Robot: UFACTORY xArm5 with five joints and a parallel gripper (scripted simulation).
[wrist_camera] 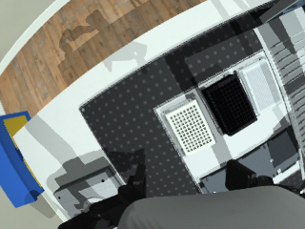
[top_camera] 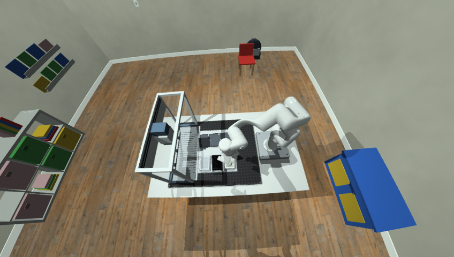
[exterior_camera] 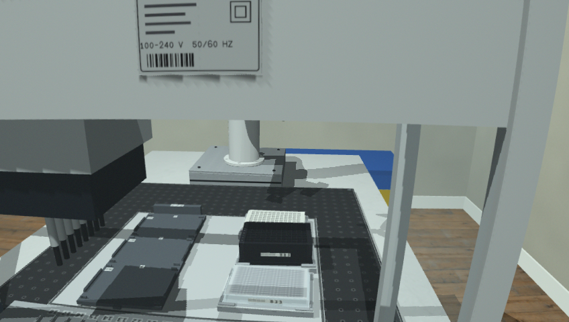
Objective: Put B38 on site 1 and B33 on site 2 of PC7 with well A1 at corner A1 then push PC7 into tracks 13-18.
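My gripper [wrist_camera: 187, 176] is open and empty, high above the deck; the top view shows the hand over the S1 side. B38 [top_camera: 229, 167] [exterior_camera: 275, 216] [wrist_camera: 191, 127], a cream 96-well plate, sits on S1. B83 [top_camera: 217, 163] [exterior_camera: 275, 243] [wrist_camera: 230, 105], a tall black block, is on S2. B33 [top_camera: 204, 163] [exterior_camera: 269, 281] [wrist_camera: 261, 86], a clear plate, is on S3. The dark carrier PC7 [top_camera: 214, 140] [exterior_camera: 151, 251] lies on the apron with no plates on it, its handle towards the arm base. The rails [top_camera: 188, 149] [wrist_camera: 291, 52] lie beyond it. Its exact track alignment and the lamp cannot be made out.
The instrument's white frame [top_camera: 178, 127] stands over the rails. A blue-grey head [top_camera: 160, 128] with several hanging tips is at its carrier side. The arm's base plate [top_camera: 273, 154] [exterior_camera: 235, 159] stands on the white table beyond the black perforated mat [top_camera: 248, 175] [exterior_camera: 347, 223] [wrist_camera: 124, 110].
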